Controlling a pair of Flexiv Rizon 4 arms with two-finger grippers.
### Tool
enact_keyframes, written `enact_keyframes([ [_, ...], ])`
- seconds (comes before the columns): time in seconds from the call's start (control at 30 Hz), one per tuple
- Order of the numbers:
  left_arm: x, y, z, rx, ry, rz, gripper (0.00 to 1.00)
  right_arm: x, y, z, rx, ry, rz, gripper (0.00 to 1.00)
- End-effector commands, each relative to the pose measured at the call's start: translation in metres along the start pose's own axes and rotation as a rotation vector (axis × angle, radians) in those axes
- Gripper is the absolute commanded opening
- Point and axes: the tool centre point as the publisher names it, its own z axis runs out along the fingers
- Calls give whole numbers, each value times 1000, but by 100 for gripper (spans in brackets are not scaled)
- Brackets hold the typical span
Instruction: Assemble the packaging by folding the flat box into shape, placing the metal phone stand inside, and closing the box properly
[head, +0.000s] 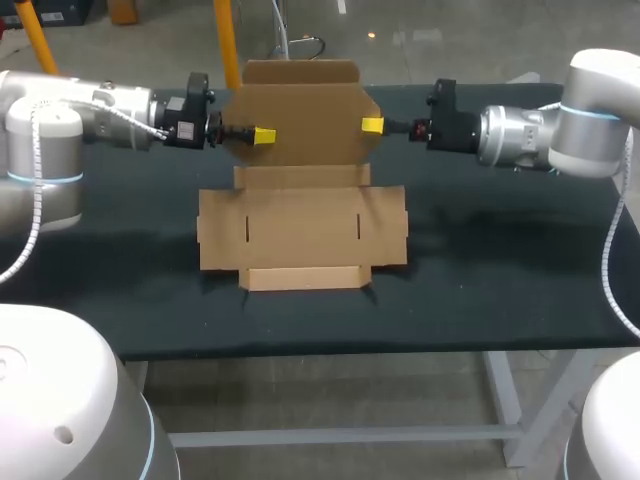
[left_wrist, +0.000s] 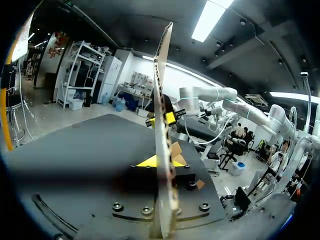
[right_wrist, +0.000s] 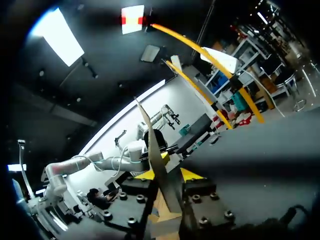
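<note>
With right hand opening at the opposite end, left hand (head: 263, 135) holds the box flap (head: 300, 115) upright, long axis crosswise.

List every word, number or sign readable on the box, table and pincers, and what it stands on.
None can be read.
The cardboard box is plain brown, with slots but no print.
The left pincer, right pincer and table carry no legible marking.

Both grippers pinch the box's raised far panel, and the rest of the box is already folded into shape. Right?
No. Only the left gripper pinches the raised far panel while the right gripper opens, and the rest of the box lies flat and unfolded on the table, as the head view shows.
</note>
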Motion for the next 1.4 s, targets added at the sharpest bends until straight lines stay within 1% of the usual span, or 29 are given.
enact_keyframes([
  [0.03, -3, -3, -3, -1, 7, 2, 0, 13, 2, -8, 23, -62, -4, 100],
  [0.2, -6, -9, -5, 2, 2, 6, 0, 33, -2, -27, 35, -169, -32, 100],
  [0.3, -9, -12, -4, 4, 0, 6, 0, 45, -5, -37, 38, -215, -54, 100],
  [0.43, -11, -18, -3, 3, -1, 10, 0, 62, -12, -52, 48, -286, -86, 94],
  [0.5, -13, -21, -2, 4, -1, 13, 0, 67, -16, -60, 48, -304, -91, 86],
  [0.53, -13, -23, -2, 5, -1, 16, 0, 70, -18, -65, 49, -317, -94, 77],
  [0.57, -13, -24, -1, 6, 0, 18, 0, 71, -20, -68, 49, -327, -95, 64],
  [0.6, -13, -26, 0, 7, 1, 22, 0, 74, -22, -72, 46, -344, -96, 46],
  [0.63, -13, -27, 0, 7, 1, 25, 0, 75, -24, -75, 46, -348, -97, 41],
  [0.67, -12, -28, 1, 9, 2, 29, 0, 77, -25, -79, 49, -352, -100, 31],
  [0.7, -12, -30, 2, 11, 2, 35, 0, 79, -27, -83, 50, -357, -103, 10],
  [0.73, -11, -33, 2, 13, 2, 40, 0, 82, -29, -86, 53, -368, -113, 0],
  [0.97, -8, -46, 6, 7, -9, 68, 0, 94, -41, -101, 83, -406, -154, 0],
  [1.17, -6, -55, 10, 5, -12, 93, 0, 106, -53, -111, 111, -453, -227, 0],
  [1.27, -5, -60, 11, 9, -11, 112, 0, 112, -63, -115, 178, -486, -282, 0],
  [1.33, -4, -65, 11, 18, -5, 123, 0, 113, -69, -117, 213, -498, -288, 0],
  [1.4, -3, -69, 10, 14, 4, 138, 0, 113, -69, -117, 213, -498, -288, 0],
])
